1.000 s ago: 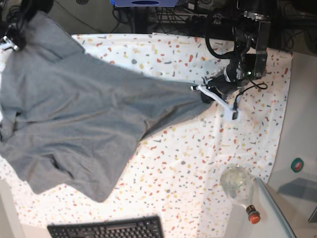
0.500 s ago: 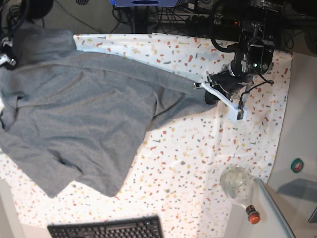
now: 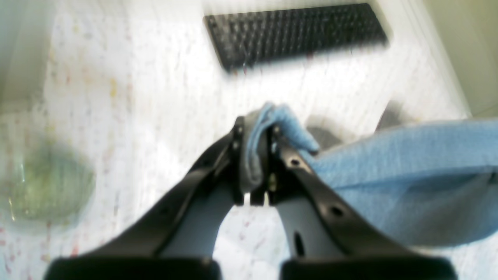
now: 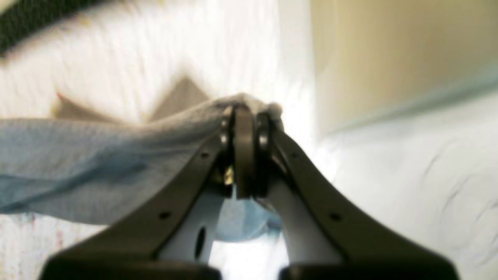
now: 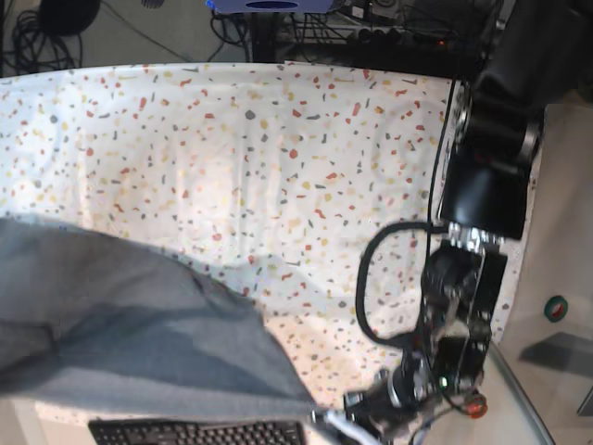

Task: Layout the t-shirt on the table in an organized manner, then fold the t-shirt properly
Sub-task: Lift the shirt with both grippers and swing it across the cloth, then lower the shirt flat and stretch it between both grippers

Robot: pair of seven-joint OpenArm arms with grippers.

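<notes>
The grey t-shirt [image 5: 120, 324] hangs stretched over the front left of the speckled table [image 5: 232, 139], running from the view's left edge to a pinched corner near the keyboard. My left gripper [image 5: 334, 422] is shut on that corner. In the left wrist view the left gripper [image 3: 255, 132] pinches a fold of the t-shirt [image 3: 408, 175], which trails off to the right. In the right wrist view my right gripper [image 4: 244, 116] is shut on another edge of the t-shirt [image 4: 78, 155], which trails left. The right gripper is outside the base view.
A black keyboard [image 5: 195, 433] lies at the table's front edge, just under the shirt's hem, and shows in the left wrist view [image 3: 295, 33]. A glass bottle [image 3: 42, 182] is to the left gripper's right. My left arm [image 5: 482, 185] reaches across the table's right side.
Both arms have carried the shirt from the back of the table to its front edge. The left arm swung from the back right to beside the keyboard. The back of the table is now bare.
</notes>
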